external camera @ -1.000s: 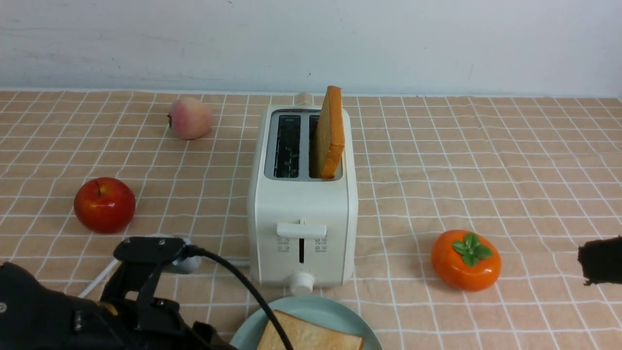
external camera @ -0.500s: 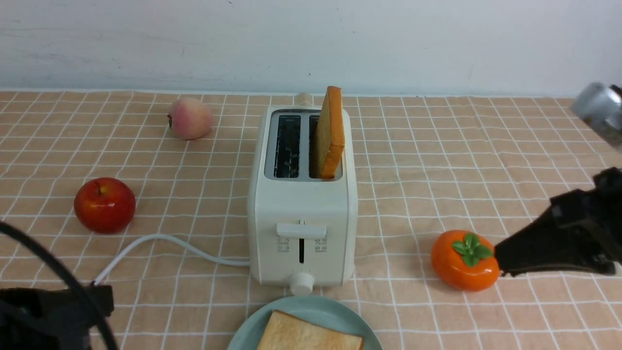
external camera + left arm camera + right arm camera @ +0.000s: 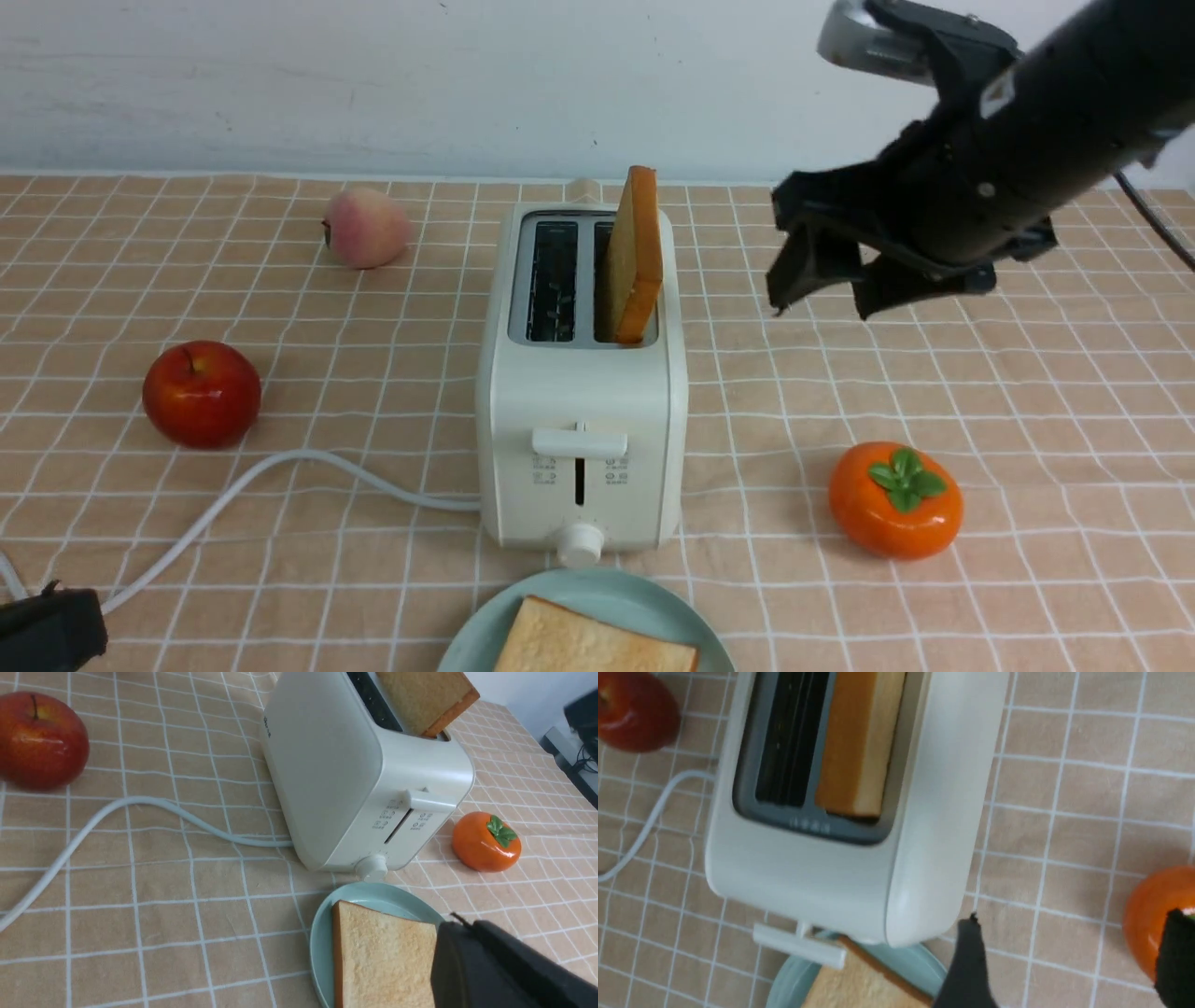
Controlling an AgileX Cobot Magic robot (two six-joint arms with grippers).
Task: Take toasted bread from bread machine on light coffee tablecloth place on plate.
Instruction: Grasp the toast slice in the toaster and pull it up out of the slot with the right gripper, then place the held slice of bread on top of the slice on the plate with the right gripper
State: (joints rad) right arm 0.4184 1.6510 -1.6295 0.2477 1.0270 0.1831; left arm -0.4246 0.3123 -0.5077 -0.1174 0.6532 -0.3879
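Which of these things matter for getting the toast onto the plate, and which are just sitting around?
Part of the job:
- toast in the toaster
- toast on the plate
- toaster
- plate
- checked tablecloth

Just lying about:
- red apple
- pinkish fruit
- orange fruit with green leaves

Ahead of the right gripper [image 3: 822,294], air lay free up to the upright toast [image 3: 635,261], leaning in the toaster [image 3: 581,392]. The toaster's wall stood just below that toast, blocking a lower sideways pass. Nearer the robot than the gripper, the persimmon [image 3: 894,500] stood in the way at cloth level.
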